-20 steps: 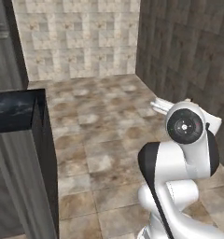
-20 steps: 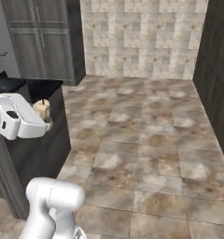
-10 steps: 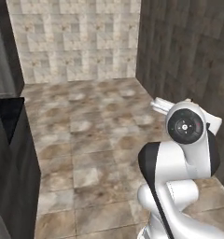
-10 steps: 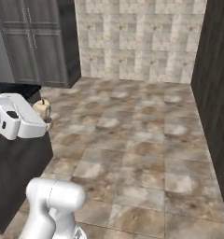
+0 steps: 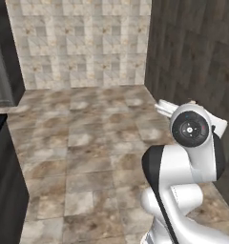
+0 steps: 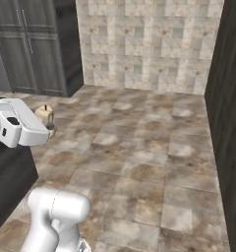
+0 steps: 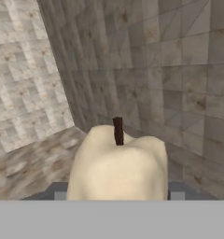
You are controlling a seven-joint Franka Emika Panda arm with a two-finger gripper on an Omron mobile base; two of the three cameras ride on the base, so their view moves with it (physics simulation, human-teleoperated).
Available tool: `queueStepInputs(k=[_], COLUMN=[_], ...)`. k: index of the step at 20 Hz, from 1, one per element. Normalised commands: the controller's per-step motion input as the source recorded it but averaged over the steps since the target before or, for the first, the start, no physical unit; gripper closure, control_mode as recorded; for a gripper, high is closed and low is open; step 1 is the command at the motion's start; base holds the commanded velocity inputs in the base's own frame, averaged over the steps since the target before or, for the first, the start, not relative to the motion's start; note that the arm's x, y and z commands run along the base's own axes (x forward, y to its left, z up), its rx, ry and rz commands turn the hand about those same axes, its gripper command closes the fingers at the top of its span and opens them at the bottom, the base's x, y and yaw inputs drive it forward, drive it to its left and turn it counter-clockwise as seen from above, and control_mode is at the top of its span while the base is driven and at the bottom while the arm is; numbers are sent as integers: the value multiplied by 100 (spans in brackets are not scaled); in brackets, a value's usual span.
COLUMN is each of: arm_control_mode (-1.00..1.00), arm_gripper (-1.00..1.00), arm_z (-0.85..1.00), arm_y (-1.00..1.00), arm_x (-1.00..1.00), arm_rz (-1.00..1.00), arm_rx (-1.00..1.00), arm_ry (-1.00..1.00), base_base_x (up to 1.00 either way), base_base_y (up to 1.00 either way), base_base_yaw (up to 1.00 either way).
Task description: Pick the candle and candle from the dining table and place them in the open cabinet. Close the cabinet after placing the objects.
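We saw the candle (image 7: 117, 168) held close in front of the hand camera, a cream-beige, lumpy body with soft rounded shoulders and a shallow dip at its top. A short dark brown wick (image 7: 118, 130) stood straight up out of that dip. The wax looked matte and smooth, shaded a little darker down its left flank. At either side of its base we made out a small grey finger tip (image 7: 60, 195), each one right against the wax, so we judged the fingers closed on the candle and gripping it from both sides.

From the right base camera the candle (image 6: 44, 114) showed as a small pale lump at the front end of the white hand (image 6: 19, 128), with a dark finger (image 6: 50, 127) just beside it. It hung above the brown mottled tile floor (image 6: 139, 157), near the edge of the dark bench (image 6: 9, 182) at the lower left. Beyond it stood a tall grey wood-grain cabinet (image 6: 34, 47) with panelled doors and slim metal bar handles; those doors were shut.

In the left base camera the arm's white and black joint (image 5: 190, 143) rose at the lower right, before a dark tiled wall (image 5: 197, 62). A beige tiled wall (image 5: 83, 43) closed the far side of the room.
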Motion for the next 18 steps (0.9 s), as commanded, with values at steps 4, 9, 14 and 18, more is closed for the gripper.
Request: queueStepInputs(k=[4, 9, 14, 18], arm_control_mode=[100, 100, 100, 100], arm_gripper=[100, 100, 100, 100], arm_z=[0, 0, 0, 0], arm_y=[0, 0, 0, 0], arm_x=[0, 0, 0, 0], arm_rz=[0, 0, 0, 0], arm_rx=[0, 0, 0, 0], arm_ry=[0, 0, 0, 0], base_base_x=[87, 84, 85, 81], base_base_y=[-43, -39, -34, -26], base_base_yaw=[19, 22, 24, 25])
